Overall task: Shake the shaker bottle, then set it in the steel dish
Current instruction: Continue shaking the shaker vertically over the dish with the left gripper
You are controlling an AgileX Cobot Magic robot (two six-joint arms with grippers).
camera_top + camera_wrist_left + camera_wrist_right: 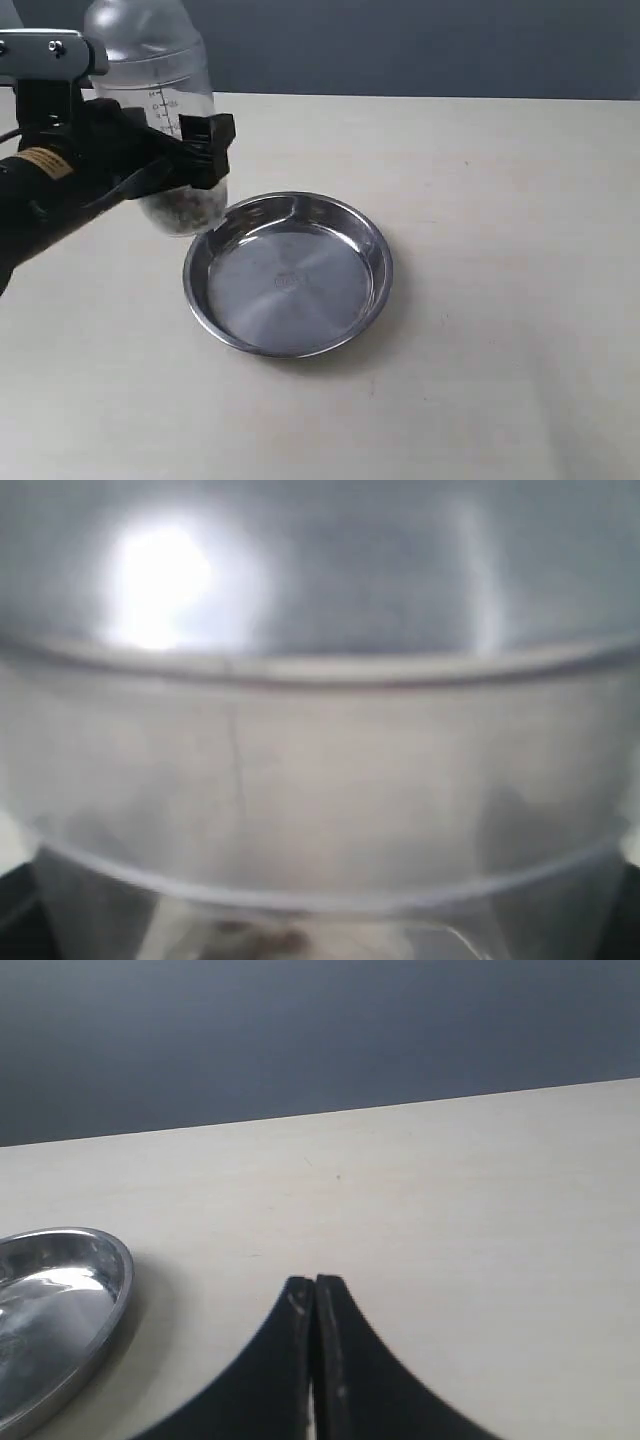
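The shaker bottle [160, 75] is held upright at the left of the exterior view, clear with a frosted dome, and its cap is cut off by the top edge. Brownish specks lie in its base [188, 210]. My left gripper [185, 150] is shut on the bottle's middle, one black finger [212, 148] showing in front. The bottle's base hangs well above the table, just beside the far left rim of the steel dish [290, 285], outside it. The bottle [320, 780] fills the left wrist view. My right gripper [315, 1285] is shut and empty, right of the dish [50, 1290].
The beige table [500, 250] stretches to the right and in front of the dish. A dark grey wall [420, 45] runs behind the table's far edge. The right arm is outside the exterior view.
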